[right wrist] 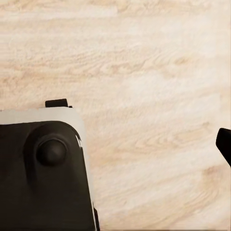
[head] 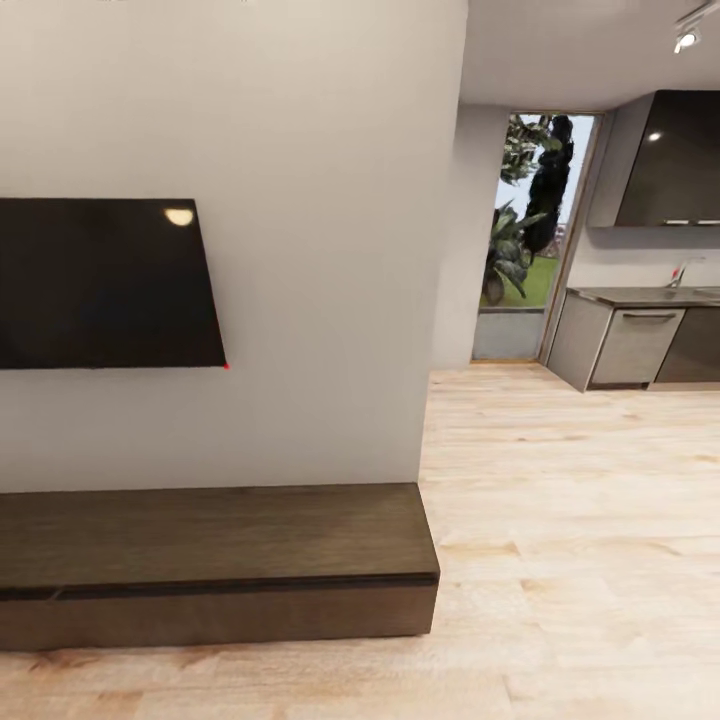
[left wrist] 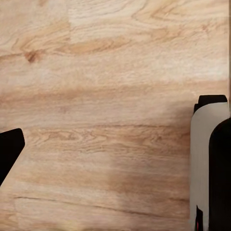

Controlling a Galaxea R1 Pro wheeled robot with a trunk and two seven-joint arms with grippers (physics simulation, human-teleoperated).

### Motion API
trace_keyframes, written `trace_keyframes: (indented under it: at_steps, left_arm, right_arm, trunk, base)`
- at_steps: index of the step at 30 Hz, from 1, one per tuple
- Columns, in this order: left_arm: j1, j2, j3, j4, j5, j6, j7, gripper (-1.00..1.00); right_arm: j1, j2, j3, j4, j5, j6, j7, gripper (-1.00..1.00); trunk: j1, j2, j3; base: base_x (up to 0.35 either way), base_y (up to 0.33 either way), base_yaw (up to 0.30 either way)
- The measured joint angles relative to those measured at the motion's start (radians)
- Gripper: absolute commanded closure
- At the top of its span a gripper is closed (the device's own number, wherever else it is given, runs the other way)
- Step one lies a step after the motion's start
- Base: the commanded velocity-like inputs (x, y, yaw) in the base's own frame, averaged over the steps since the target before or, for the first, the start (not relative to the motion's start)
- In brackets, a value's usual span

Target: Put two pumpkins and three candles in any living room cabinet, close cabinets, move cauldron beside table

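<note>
The long, low, dark brown cabinet (head: 215, 545) stands against the white wall at the lower left of the head view, its drawer fronts flush and shut and its flat top bare. The pumpkins are out of view. In the left wrist view my left gripper (left wrist: 115, 154) hangs over the wood floor, with one dark fingertip (left wrist: 8, 150) at the picture's edge and nothing between the fingers. My right gripper (right wrist: 115, 144) also hangs over bare floor, one dark fingertip (right wrist: 225, 144) at the edge, holding nothing.
A black television (head: 100, 285) hangs on the wall above the cabinet. Past the wall's corner (head: 445, 300), pale wood floor (head: 580, 520) runs to grey kitchen units (head: 640, 345) and a tall window (head: 525, 250). Parts of my own white and black body (right wrist: 43, 168) show beside each gripper.
</note>
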Motion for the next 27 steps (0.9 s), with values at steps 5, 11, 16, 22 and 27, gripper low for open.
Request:
trace_keyframes:
  at_steps: [5, 11, 16, 22, 27]
  left_arm:
    - [0.019, -0.016, 0.0, 0.0, -0.001, 0.001, -0.001, -1.0]
    - [0.023, -0.02, 0.0, 0.0, -0.001, 0.05, -0.061, -1.0]
    - [0.023, -0.02, 0.0, 0.0, 0.001, 0.066, -0.127, -1.0]
    - [0.023, -0.021, -0.001, -0.001, -0.001, 0.07, -0.14, -1.0]
    - [0.023, -0.045, -0.003, 0.0, -0.004, 0.07, -0.142, -1.0]
  right_arm:
    - [0.02, 0.002, 0.0, 0.0, 0.0, 0.001, 0.081, -1.0]
    - [0.034, 0.001, 0.0, 0.0, -0.001, 0.001, 0.139, -1.0]
    - [0.037, 0.001, 0.0, 0.0, 0.0, 0.001, 0.15, -1.0]
    - [0.038, 0.001, 0.0, 0.0, 0.0, 0.0, 0.151, -1.0]
    - [0.038, 0.0, -0.001, 0.0, 0.0, 0.001, 0.152, -1.0]
  trunk:
    - [-0.019, 0.035, 0.016]
    - [-0.042, 0.077, 0.035]
    - [-0.061, 0.112, 0.05]
    - [-0.084, 0.154, 0.069]
    - [-0.104, 0.189, 0.085]
  base:
    - [0.0, 0.0, 0.0]
    - [0.0, 0.0, 0.0]
    - [0.0, 0.0, 0.0]
    - [0.0, 0.0, 0.0]
    - [0.0, 0.0, 0.0]
